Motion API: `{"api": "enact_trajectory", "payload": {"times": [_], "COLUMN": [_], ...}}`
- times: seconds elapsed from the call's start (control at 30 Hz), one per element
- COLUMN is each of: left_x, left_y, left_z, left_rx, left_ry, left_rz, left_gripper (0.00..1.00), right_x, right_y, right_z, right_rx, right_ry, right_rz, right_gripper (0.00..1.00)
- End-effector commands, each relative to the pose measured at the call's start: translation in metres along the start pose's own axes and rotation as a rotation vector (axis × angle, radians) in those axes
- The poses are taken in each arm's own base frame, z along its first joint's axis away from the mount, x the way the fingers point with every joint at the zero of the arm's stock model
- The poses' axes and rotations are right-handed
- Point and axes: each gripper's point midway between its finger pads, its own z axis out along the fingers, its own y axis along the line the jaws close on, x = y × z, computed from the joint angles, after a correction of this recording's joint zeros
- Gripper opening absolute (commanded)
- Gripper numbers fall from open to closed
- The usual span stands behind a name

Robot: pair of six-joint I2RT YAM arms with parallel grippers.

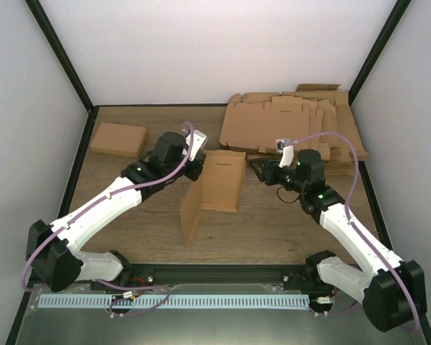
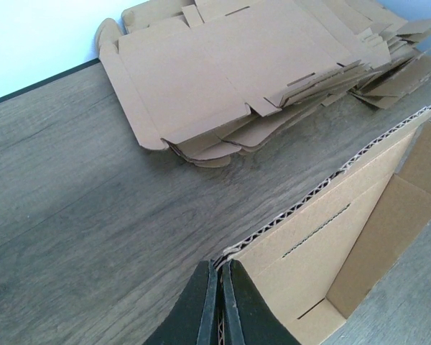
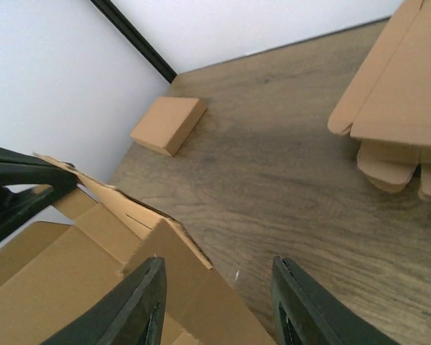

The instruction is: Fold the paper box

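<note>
You have one part-folded brown corrugated cardboard box (image 1: 223, 183) at the middle of the wood-grain table (image 1: 273, 226), with its walls raised. Your left gripper (image 2: 218, 267) is clamped on the raw corrugated edge of its back wall. Your right gripper (image 3: 217, 266) has its jaws spread and holds nothing, just beside the box's right side. One closed flat brown cardboard box (image 1: 118, 139) lies far left. One heap of flat brown cardboard blanks (image 1: 294, 126) lies far right; you cannot count its sheets.

Matt brown corrugated cardboard of the paper box (image 2: 309, 244), fluted edges exposed, on a matt, wood-grained table (image 2: 93, 215).
</note>
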Motion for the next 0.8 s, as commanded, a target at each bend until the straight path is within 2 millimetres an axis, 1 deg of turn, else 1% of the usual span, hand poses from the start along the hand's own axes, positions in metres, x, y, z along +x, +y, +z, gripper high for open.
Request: {"api": "enact_trajectory", "payload": {"times": [0.0, 0.17, 0.37, 0.67, 0.77], "left_x": [-0.003, -0.003, -0.003, 0.000, -0.001], "left_y": [-0.004, -0.006, -0.009, -0.015, -0.018], "left_z": [0.000, 0.001, 0.001, 0.003, 0.003], "left_rx": [0.015, 0.027, 0.041, 0.064, 0.077], "left_ry": [-0.018, -0.018, -0.016, -0.006, -0.006], "left_rz": [-0.002, -0.002, -0.003, 0.007, 0.002], "left_gripper": [0.04, 0.04, 0.04, 0.04, 0.08], "right_x": [0.006, 0.014, 0.022, 0.026, 0.029], "right_y": [-0.002, 0.007, 0.008, 0.003, 0.003], "right_z": [0.008, 0.017, 0.025, 0.029, 0.029], "right_rx": [-0.032, -0.117, -0.150, -0.128, -0.131], "right_ry": [0.033, 0.079, 0.135, 0.173, 0.183], "right_rz": [0.021, 0.004, -0.001, 0.001, 0.005], "right_gripper": [0.42, 0.42, 0.41, 0.39, 0.37]}}
